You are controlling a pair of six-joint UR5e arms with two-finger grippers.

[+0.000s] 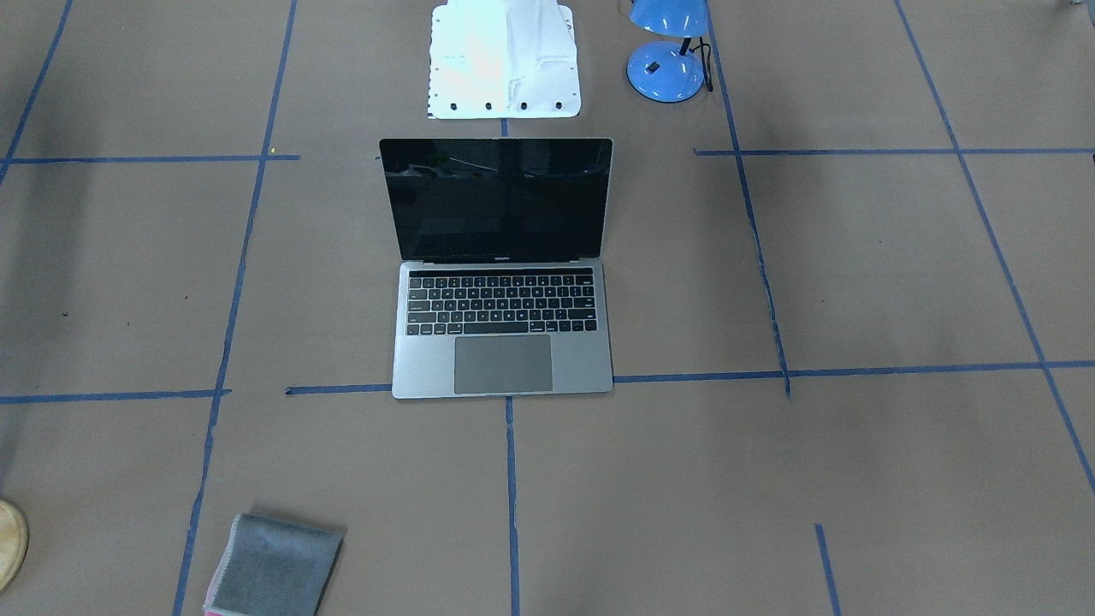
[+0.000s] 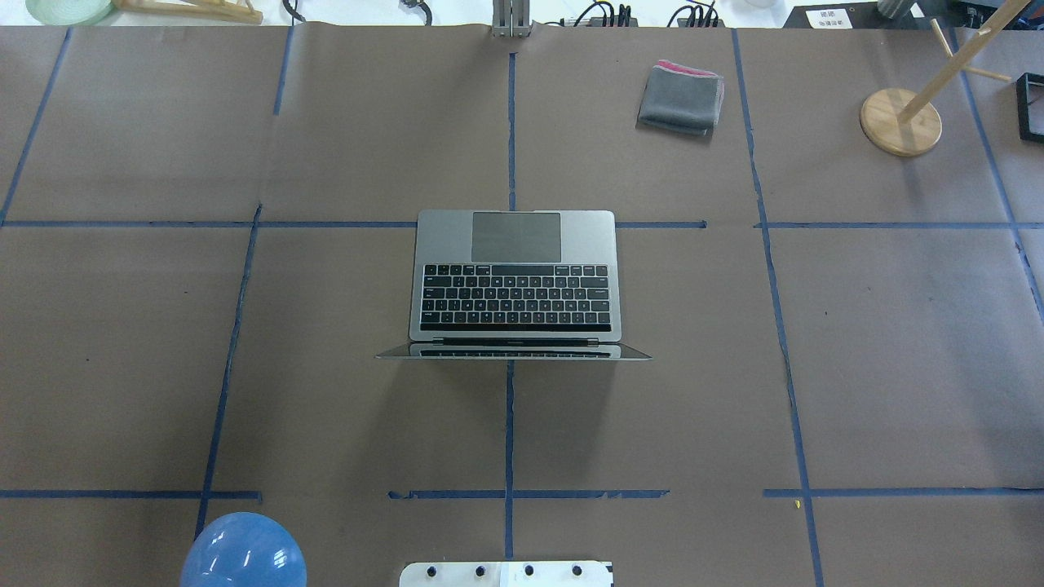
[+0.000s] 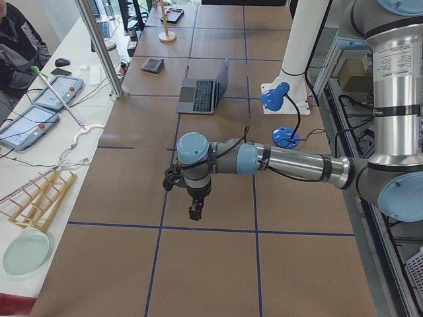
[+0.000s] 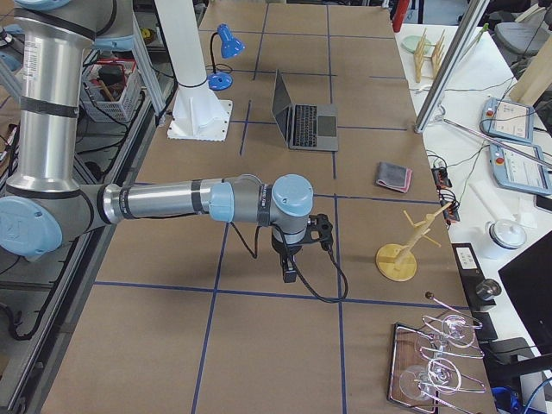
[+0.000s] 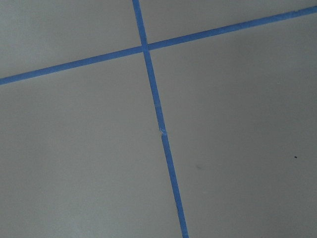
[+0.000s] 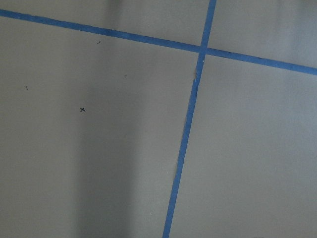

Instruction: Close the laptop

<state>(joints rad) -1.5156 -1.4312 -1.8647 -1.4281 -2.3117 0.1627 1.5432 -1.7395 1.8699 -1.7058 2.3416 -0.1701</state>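
Observation:
The laptop (image 1: 503,364) stands open in the middle of the table, its black screen upright and facing away from the robot's base. It also shows in the overhead view (image 2: 514,244), the left side view (image 3: 201,94) and the right side view (image 4: 304,121). My left gripper (image 3: 195,211) hangs over bare table far from the laptop, toward the table's left end. My right gripper (image 4: 291,274) hangs likewise toward the right end. Both show only in the side views, so I cannot tell whether they are open or shut. The wrist views show only brown paper and blue tape.
A blue desk lamp (image 1: 667,73) stands beside the white robot base (image 1: 505,60). A folded grey cloth (image 2: 681,98) lies at the far side, right of the laptop. A wooden stand (image 2: 900,121) is at the far right. Operators' tablets (image 3: 26,125) lie past the table edge.

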